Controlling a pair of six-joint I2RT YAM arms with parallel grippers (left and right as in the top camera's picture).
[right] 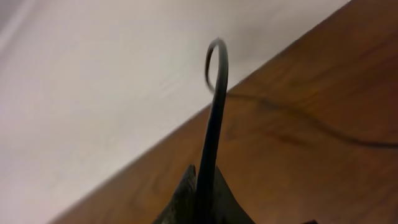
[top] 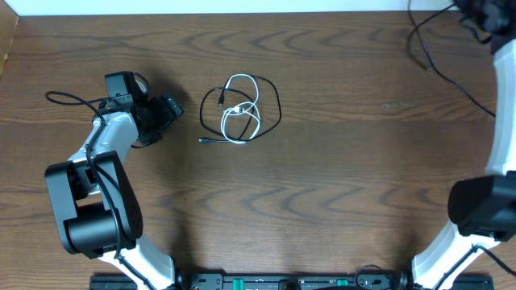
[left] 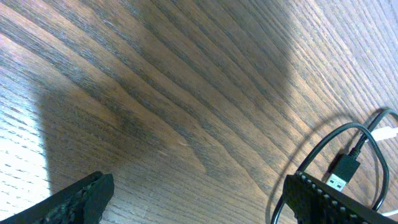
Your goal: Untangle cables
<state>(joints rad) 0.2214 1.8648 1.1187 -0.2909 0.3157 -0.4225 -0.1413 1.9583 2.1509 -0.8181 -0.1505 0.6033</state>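
Two pincers are in play, and we start with the left pincer (top: 171, 113): its jaws stand spread wide with nothing between them but bare worktop (top: 339, 201). From its wrist camera we see one dark finger (left: 78, 199) at the lower left corner and the other at the lower right, both close above the wood. Just past that right-hand finger lies a black plug (left: 343, 169) with a metal tip, on the end of the black cable (top: 279, 106), and beside it, at the picture's edge, part of the white cable (left: 385, 133).

From overhead, the left pincer points toward the black cable and sits near it, on its left, with a gap of wood between. The black cable makes a wide loop on the worktop, a little left of its middle, and one end trails out at the lower left of the loop. The white cable (top: 241, 76) is coiled in smaller loops inside and across the black one, so the two lie tangled in a single heap.

The right pincer (right: 202, 202) is pressed together, up at the far right corner of the worktop, well apart from both cables. A thick black wire (right: 214, 118) rises at its tips and curls over; the view is blurred, so we cannot say whether the tips pinch it. Behind it run the worktop's edge and a pale wall (right: 93, 74).
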